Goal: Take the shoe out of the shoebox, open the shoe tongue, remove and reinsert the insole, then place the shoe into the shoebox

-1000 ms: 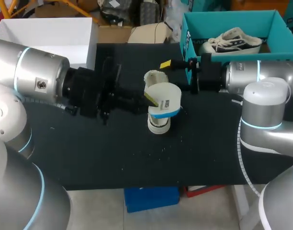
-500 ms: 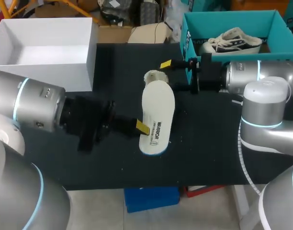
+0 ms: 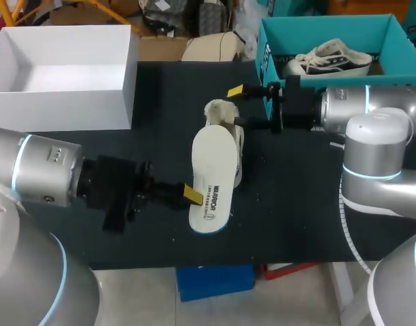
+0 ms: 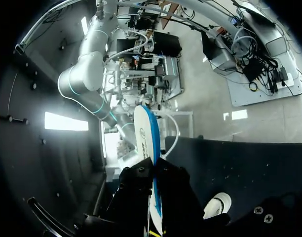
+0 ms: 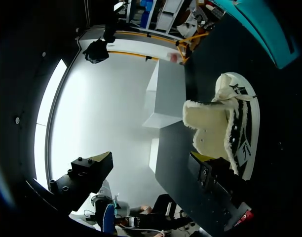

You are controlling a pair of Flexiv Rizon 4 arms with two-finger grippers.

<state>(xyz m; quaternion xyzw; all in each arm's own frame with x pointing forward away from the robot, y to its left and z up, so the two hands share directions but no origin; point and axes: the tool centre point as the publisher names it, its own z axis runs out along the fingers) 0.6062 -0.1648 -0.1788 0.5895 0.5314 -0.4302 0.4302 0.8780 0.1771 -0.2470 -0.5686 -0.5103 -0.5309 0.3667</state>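
White and flat, the insole point(image 3: 211, 173) is out of the shoe and clamped by its near-left edge in the left gripper point(image 3: 192, 195), which holds it slanted above the black table point(image 3: 296, 204), printed end toward the near side and far end over the shoe's opening. The fleece-lined shoe point(image 3: 221, 112) lies at mid-table, its tongue folded up and back. The right gripper point(image 3: 238, 106) is released, fingers spread wide, one of them at the shoe's right side by the opening and seemingly touching it, the other in the air on the far side. That looks like a brace to stop the shoe sliding. Gripping the insole by one edge leaves its far end free, which should suit feeding it back inside, the step that appears to be at hand. An empty white shoebox point(image 3: 65, 102), probably the shoe's final destination, waits at the far left, while a teal box point(image 3: 323, 27) at the far right holds another sneaker point(image 3: 330, 58).
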